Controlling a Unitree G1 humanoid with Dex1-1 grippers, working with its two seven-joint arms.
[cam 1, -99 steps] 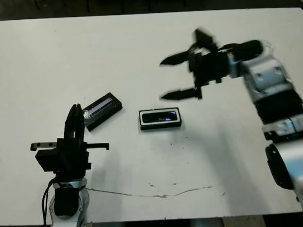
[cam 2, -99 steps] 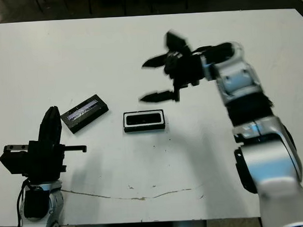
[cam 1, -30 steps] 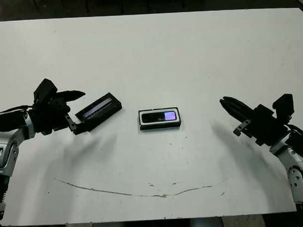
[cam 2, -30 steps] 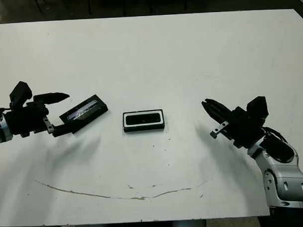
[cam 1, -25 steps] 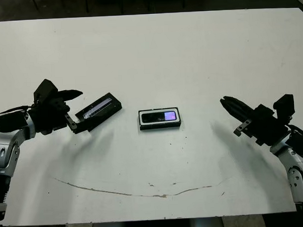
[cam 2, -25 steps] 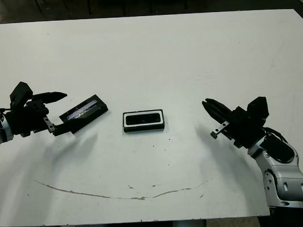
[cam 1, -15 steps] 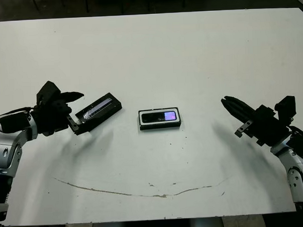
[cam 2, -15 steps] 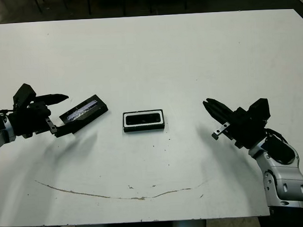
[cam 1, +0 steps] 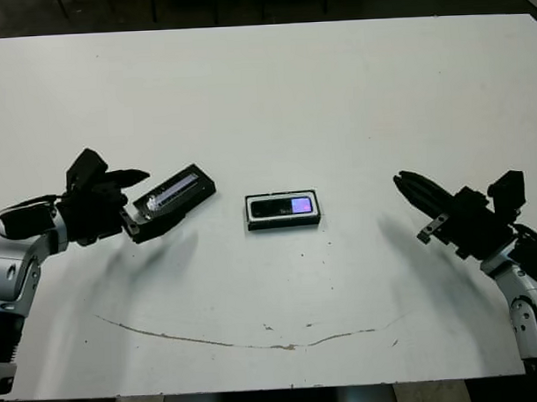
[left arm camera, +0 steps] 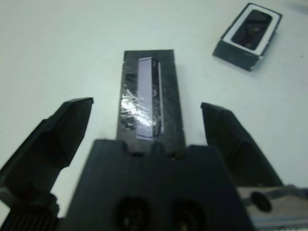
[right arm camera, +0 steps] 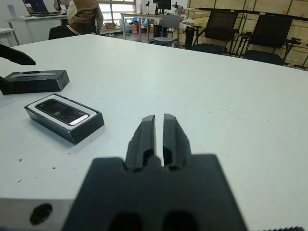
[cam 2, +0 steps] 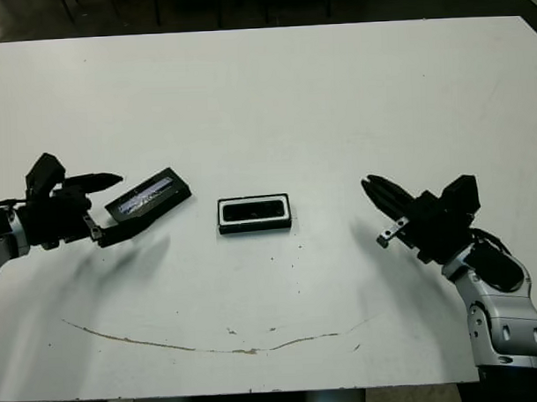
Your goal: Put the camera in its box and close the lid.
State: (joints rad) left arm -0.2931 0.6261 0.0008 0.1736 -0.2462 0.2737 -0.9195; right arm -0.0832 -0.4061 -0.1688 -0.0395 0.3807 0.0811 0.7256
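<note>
Camera (cam 1: 284,207) lay flat inside the box (cam 1: 283,222) near the centre of the table (cam 1: 265,95), a slim black rectangular device with a glossy purple-blue panel at its 3 o'clock end. The box was a shallow rectangular tray with matte black outer walls and a white lining that showed as a thin border around the device. It stood uncovered.

The lid (cam 1: 172,197) rested on the table at roughly 9 o'clock from the box, apart from it and set at an angle. It was a flat black slab with a long silvery-white stripe along its top; in the left wrist view the stripe looked reflective and slightly crinkled, like foil.

The left tool (left arm camera: 147,132) was spread wide, one black tapered finger on each side of the near end of the lid, neither finger visibly touching it. The lid ran lengthwise away from the tool's black body.

The right tool (right arm camera: 159,137) sat at about 3 o'clock from the box, well apart from it, with its two black fingers pressed nearly together and nothing between them.

The table surface was smooth, matte and white, marked by a thin dark curved line near its 6 o'clock edge and a few small specks. Beyond the table, the right wrist view showed black office chairs (right arm camera: 270,36), desks, and a seated person (right arm camera: 83,14) in a brown jacket.
</note>
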